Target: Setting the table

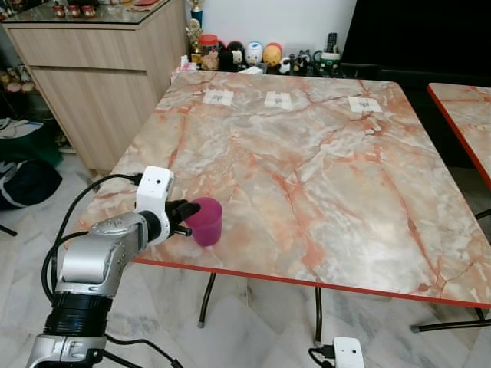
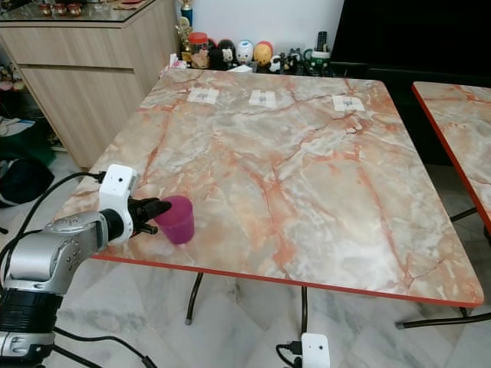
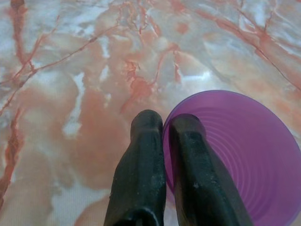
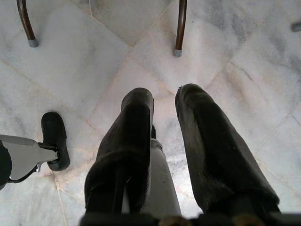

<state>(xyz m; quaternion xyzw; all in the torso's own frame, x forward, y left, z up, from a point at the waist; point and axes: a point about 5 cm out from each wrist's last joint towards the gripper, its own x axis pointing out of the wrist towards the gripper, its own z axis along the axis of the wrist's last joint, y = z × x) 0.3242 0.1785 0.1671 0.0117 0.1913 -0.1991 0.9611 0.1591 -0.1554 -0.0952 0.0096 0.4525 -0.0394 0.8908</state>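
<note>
Barely started: left gripper [image 1: 186,217] pinching the purple plastic cup's [image 1: 205,221] rim at the marble bench's [image 1: 322,176] near-left corner.

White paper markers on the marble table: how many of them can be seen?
3. All lie in a row near the table's far edge: the left marker, the middle marker and the right marker. Nothing appears to hide another.

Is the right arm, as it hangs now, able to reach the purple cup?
Probably not without moving first. The right gripper hangs low, pointing at the floor beside the table legs, while the cup stands on the table near its front left corner, with the left gripper already clamping its rim.
</note>
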